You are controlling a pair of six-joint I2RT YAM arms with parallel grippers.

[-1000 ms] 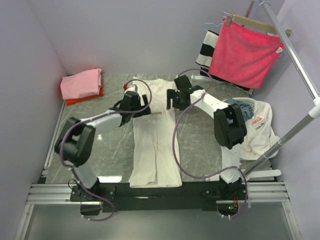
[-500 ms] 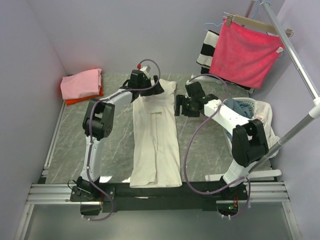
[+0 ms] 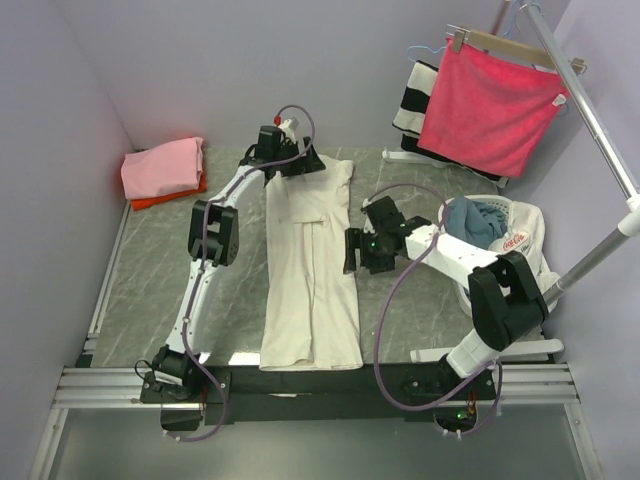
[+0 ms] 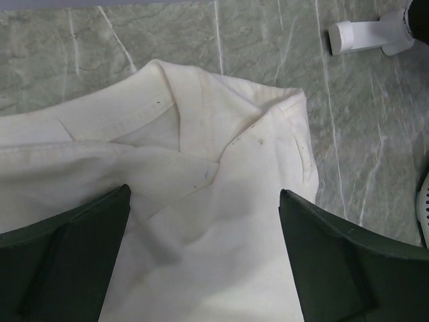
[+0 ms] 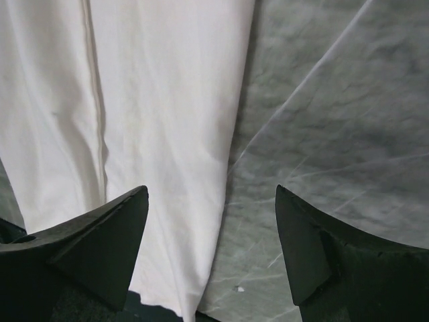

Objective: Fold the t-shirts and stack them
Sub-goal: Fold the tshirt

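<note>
A cream t-shirt [image 3: 310, 270] lies on the table, folded lengthwise into a long strip with its collar [image 4: 191, 111] at the far end. My left gripper [image 3: 305, 165] hovers open over the collar end [image 4: 204, 191], with cloth below and nothing between its fingers [image 4: 74, 255]. Halfway along the strip's right edge my right gripper [image 3: 353, 250] stands open. In the right wrist view that edge [image 5: 231, 154] runs between its fingertips [image 5: 211, 189]. A folded pink t-shirt [image 3: 162, 167] rests on a folded orange-red one [image 3: 168, 197] at the far left.
A white basket [image 3: 520, 245] holding blue cloth [image 3: 478, 218] sits at the right. Behind it a bright red cloth [image 3: 490, 105] hangs on a wooden hanger beside a striped cloth [image 3: 412, 95]. A metal rack pole [image 3: 590, 115] slants across the right side, one white foot [image 4: 365, 37] of the rack near the collar.
My left arm has stretched from the strip's left side out to the collar end. My right gripper has drawn back toward me along the shirt's right edge. Both stayed open.
</note>
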